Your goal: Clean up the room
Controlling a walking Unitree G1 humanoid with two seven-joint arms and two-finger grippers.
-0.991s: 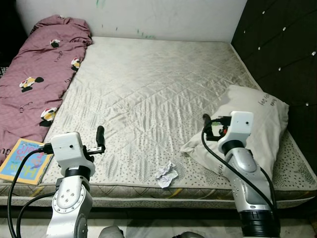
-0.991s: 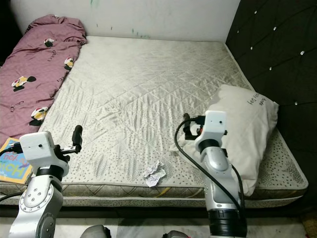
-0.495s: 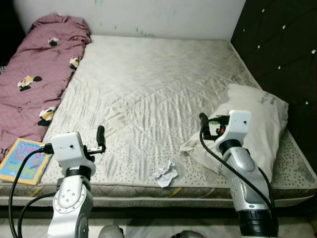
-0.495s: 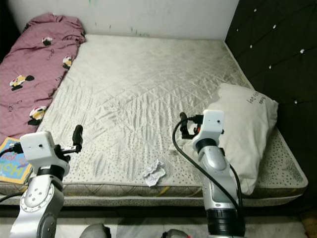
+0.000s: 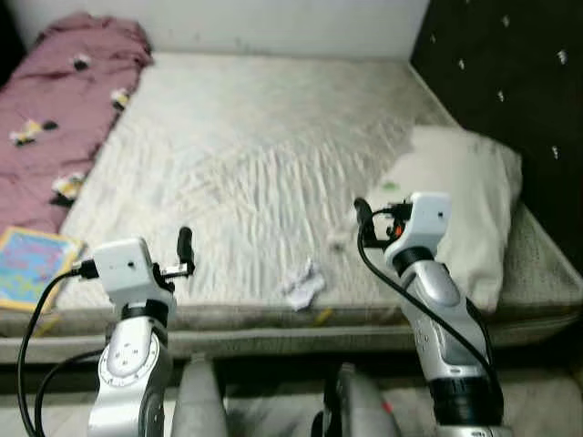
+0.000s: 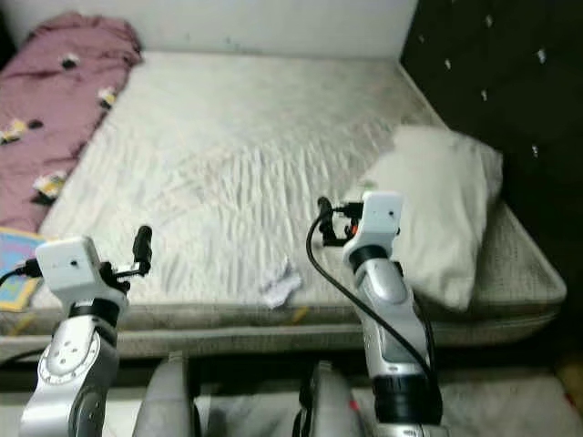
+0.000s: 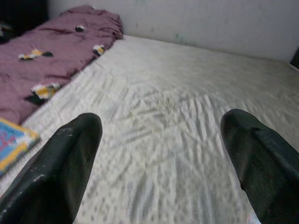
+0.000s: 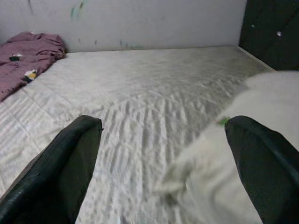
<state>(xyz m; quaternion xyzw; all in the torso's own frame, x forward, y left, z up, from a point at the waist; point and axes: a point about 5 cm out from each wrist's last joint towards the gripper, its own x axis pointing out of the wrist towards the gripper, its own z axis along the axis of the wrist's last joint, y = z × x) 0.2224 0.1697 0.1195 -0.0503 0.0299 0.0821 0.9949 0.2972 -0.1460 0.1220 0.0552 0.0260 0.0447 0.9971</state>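
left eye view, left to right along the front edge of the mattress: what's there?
Colourful picture book → left claw → crumpled white paper ball → right claw → white pillow.

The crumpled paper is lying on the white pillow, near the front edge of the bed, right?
Not quite. The crumpled paper lies on the bare mattress near the front edge, apart from the white pillow, which sits to its right. The left eye view shows this.
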